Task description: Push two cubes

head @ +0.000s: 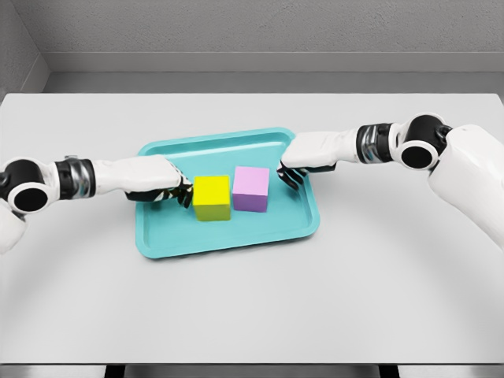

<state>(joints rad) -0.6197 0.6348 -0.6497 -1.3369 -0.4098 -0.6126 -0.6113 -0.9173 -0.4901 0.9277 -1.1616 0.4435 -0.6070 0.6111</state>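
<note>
Tray (228, 236) lies on the table (252, 315), slightly left of the table's centre. Two cubes sit inside the tray, side by side with a narrow gap. Left cube (212, 197) stands at 9 o'clock from the right cube (251, 188) and a little nearer the camera. Left hand (157, 183) lies over the tray's left part, at 9 o'clock from the left cube, fingertips at its side. Right hand (303, 160) sits over the tray's right rim, at 2 o'clock from the right cube, fingertips just beside it.

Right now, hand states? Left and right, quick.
Left hand: fingers curled, holding nothing, at the yellow cube.
Right hand: fingers curled, holding nothing, beside the purple cube.
</note>
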